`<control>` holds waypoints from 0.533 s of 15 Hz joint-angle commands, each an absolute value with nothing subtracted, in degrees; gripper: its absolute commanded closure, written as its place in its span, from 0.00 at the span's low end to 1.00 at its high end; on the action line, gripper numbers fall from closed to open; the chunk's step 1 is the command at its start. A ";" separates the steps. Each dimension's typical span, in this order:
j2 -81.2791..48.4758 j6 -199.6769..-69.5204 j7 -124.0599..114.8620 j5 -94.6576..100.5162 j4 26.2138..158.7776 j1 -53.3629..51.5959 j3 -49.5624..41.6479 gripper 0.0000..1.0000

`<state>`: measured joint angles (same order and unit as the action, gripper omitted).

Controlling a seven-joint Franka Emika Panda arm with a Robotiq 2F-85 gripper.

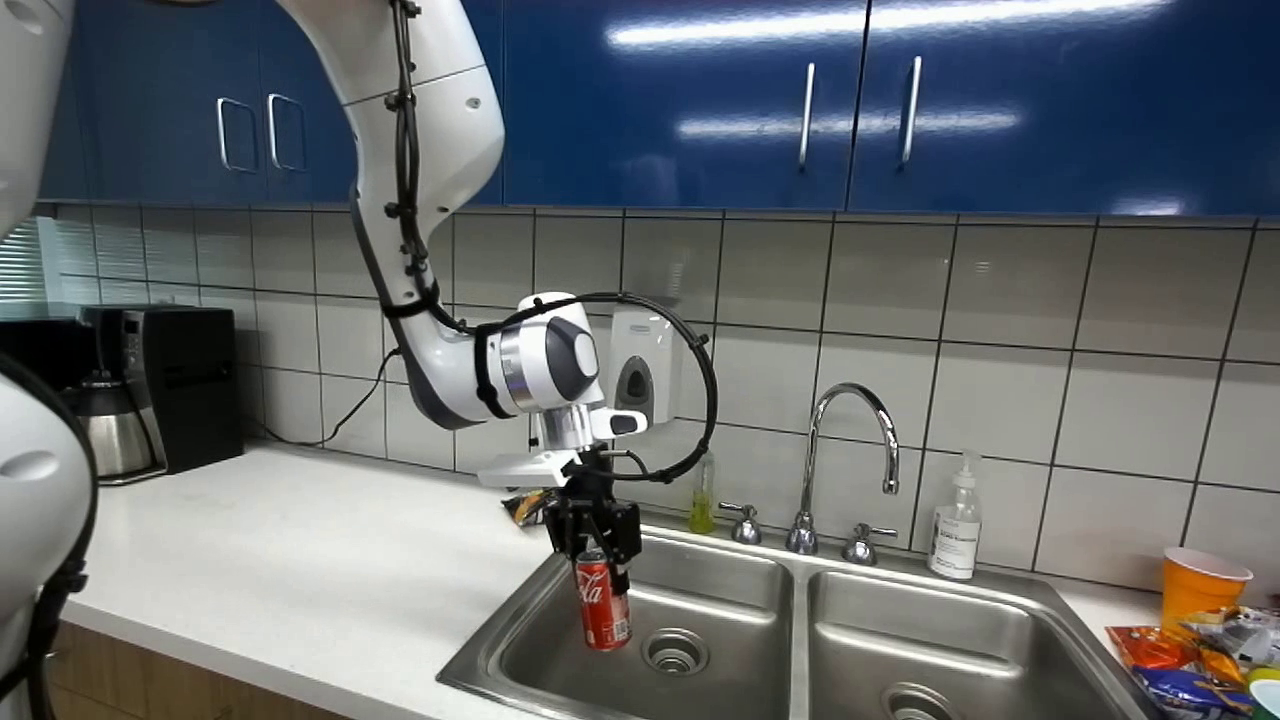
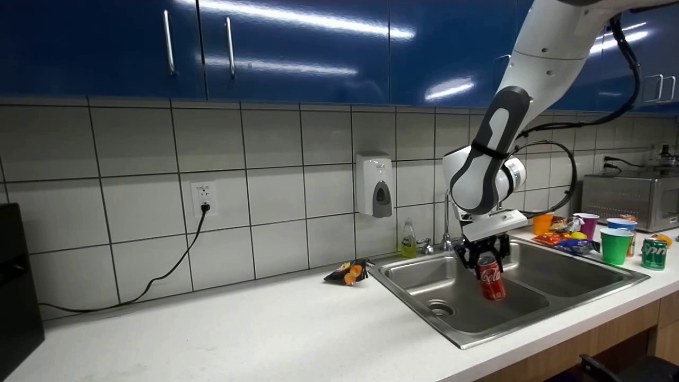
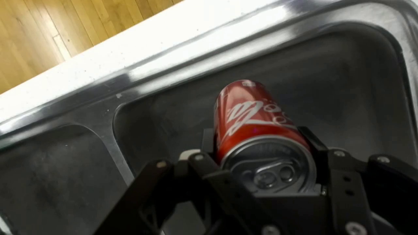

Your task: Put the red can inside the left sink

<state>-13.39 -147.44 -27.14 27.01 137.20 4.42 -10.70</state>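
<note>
The red can (image 1: 604, 610) hangs slightly tilted over the left sink (image 1: 730, 640), near its round drain, in both exterior views. It also shows over the left sink (image 2: 461, 318) as the red can (image 2: 492, 284). My gripper (image 1: 598, 565) is shut on the can's upper part. In the wrist view, the gripper's (image 3: 258, 138) fingers press both sides of the red can (image 3: 253, 114), and its silvery top with the tab faces the camera. The left sink (image 3: 346, 98) lies below it. The can's base seems above the basin floor; the exact gap is hard to tell.
The right basin (image 3: 49, 179) adjoins across a metal divider. A tall faucet (image 1: 808, 470) and soap bottle (image 1: 957, 535) stand behind. A black snack bag (image 2: 347, 272) lies on the counter. An orange cup (image 1: 1200, 590), green cup (image 2: 615, 246) and green can (image 2: 654, 253) stand beyond.
</note>
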 commanded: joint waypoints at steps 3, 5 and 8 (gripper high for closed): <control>-19.45 -148.31 -28.58 27.88 130.71 1.56 -14.04 0.62; -21.27 -148.60 -28.54 27.51 129.13 0.64 -14.79 0.62; -23.56 -148.81 -28.43 27.14 127.08 -0.65 -15.77 0.62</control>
